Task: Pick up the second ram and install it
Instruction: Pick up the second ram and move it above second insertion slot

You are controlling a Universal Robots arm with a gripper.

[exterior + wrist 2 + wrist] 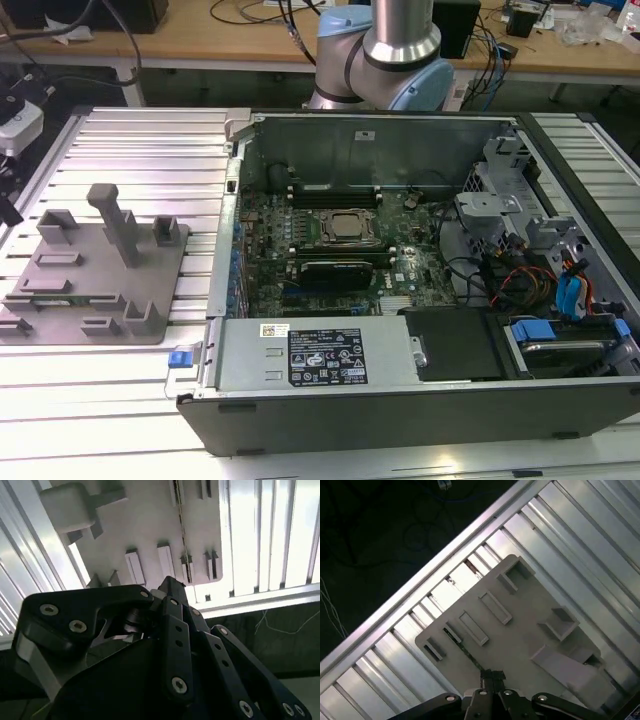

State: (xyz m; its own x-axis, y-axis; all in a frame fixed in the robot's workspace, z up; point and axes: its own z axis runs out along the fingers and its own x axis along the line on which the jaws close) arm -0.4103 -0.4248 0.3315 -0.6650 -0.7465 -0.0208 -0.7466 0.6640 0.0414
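The second ram (465, 647) shows edge-on as a thin greenish-dark strip, standing in the holders of a grey fixture plate (530, 630). In the second wrist view the same strip (181, 530) runs across the plate (145, 520) up to the black fingers. My gripper (493, 676) hangs well above the plate, over one end of the strip and apart from it. Its fingertips are together, shut on nothing. In the exterior view the plate (95, 290) lies on the ribbed table at that view's left. The open computer case (480, 135) lies to the right of it.
A tall post (115, 220) and several low brackets rise from the plate. Inside the case are the motherboard with its memory slots (335, 188), a CPU socket (348, 226) and a black card (335, 270). The power supply (320, 355) and drive bays (560, 300) sit at the case's sides. The arm's base (385, 50) stands behind the case.
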